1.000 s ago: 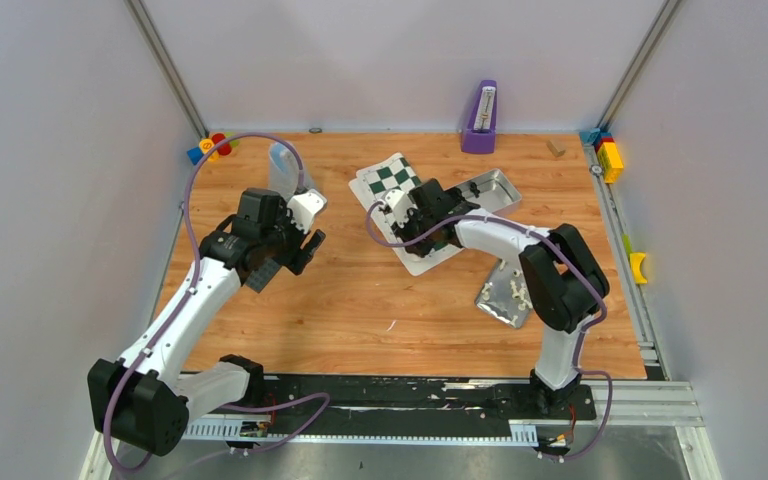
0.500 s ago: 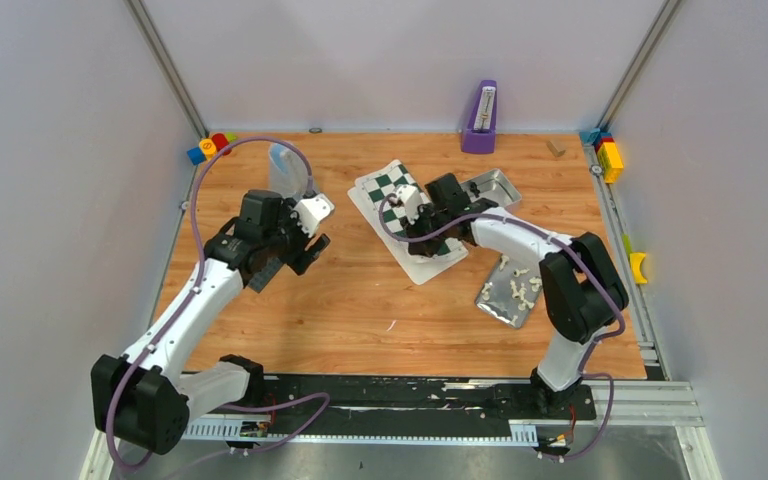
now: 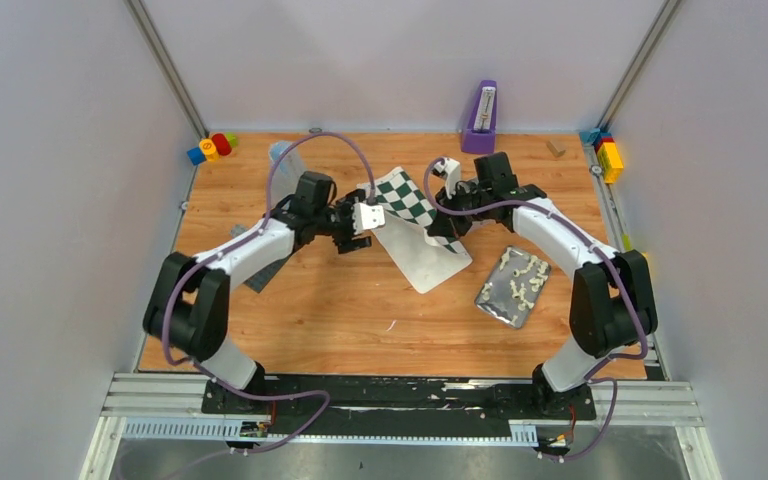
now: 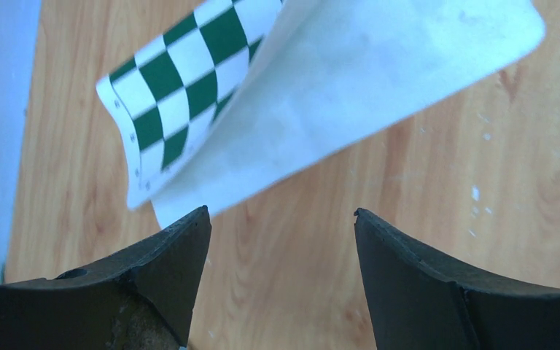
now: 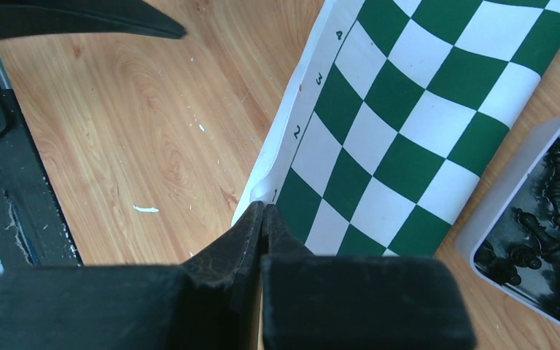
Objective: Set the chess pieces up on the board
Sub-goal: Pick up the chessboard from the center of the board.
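Right wrist view showed the right gripper (image 5: 264, 208) pressed together on the white border of the board (image 5: 408, 124), beside the printed 1, Ana said. The mat lay mid-table, toward the far side, half folded, with one flap lifted.

Ben answered that the left gripper (image 4: 281, 219) hung spread and touched nothing, just short of the fold's loose corner. He judged it should catch that corner and pin it down while the right arm drew its flap away from the fold, slowly, so the thin mat opened flat without sliding.

And the chess pieces (image 3: 522, 278)? Ana asked.

Cream ones sat in the tray (image 3: 495, 300) to the near right of the board, none placed yet, Ben said. The only readable writing was 1, 2, 3, 4 along the border; no brand showed.
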You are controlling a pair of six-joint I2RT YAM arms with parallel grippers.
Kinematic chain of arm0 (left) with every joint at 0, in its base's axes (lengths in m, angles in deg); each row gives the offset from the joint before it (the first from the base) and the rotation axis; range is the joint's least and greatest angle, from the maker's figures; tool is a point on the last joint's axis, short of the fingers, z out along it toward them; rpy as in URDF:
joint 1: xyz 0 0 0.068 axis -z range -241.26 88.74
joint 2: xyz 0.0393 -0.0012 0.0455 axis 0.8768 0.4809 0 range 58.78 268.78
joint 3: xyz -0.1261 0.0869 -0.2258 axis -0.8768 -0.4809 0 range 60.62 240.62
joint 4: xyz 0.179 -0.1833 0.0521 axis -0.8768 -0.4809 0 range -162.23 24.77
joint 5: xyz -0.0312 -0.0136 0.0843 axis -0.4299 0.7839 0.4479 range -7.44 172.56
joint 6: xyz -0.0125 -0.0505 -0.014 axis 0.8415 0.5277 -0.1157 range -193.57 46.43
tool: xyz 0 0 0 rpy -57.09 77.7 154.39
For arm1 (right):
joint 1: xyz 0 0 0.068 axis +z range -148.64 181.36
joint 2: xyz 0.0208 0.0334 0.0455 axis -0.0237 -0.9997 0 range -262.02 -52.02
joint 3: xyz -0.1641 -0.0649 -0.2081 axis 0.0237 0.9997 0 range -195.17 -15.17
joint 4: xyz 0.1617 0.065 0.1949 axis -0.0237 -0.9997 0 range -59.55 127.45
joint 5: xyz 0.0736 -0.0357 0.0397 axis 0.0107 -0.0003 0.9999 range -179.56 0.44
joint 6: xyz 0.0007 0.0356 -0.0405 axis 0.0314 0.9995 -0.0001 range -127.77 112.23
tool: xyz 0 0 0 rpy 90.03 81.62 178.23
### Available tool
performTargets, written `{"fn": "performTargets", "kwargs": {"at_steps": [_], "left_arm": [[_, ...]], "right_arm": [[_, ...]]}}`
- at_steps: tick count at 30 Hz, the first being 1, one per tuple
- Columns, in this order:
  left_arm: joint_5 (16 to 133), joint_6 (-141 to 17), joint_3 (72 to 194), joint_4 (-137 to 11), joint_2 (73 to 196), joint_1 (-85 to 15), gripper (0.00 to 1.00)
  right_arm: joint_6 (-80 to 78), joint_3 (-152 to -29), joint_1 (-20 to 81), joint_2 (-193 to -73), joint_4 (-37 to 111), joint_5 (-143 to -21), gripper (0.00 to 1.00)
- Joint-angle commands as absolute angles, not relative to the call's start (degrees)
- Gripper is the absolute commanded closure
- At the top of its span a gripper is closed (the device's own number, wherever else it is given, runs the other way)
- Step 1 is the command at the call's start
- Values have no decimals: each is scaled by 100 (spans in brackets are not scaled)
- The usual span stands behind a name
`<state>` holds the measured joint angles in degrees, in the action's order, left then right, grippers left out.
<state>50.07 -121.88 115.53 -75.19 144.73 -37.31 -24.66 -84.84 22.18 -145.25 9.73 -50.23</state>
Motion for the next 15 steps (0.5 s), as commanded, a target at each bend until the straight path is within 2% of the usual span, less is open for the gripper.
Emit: {"fn": "performTargets", "kwargs": {"at_steps": [1,8,15], "left_arm": [[4690,-13266,12550,-6820,15272,-3488,19],[4527,-14140,13383,-7114,16288,-3364,18],[4288,-14820,13911,-7825,16910,-3305,22]], "right_arm": [[-2410,-8655,2073,-14395,864,-4485,100],[-2352,-8627,1850,-14429,827,-4335,100],[-2290,-8675,1683,-14437,805,-4251,100]]}}
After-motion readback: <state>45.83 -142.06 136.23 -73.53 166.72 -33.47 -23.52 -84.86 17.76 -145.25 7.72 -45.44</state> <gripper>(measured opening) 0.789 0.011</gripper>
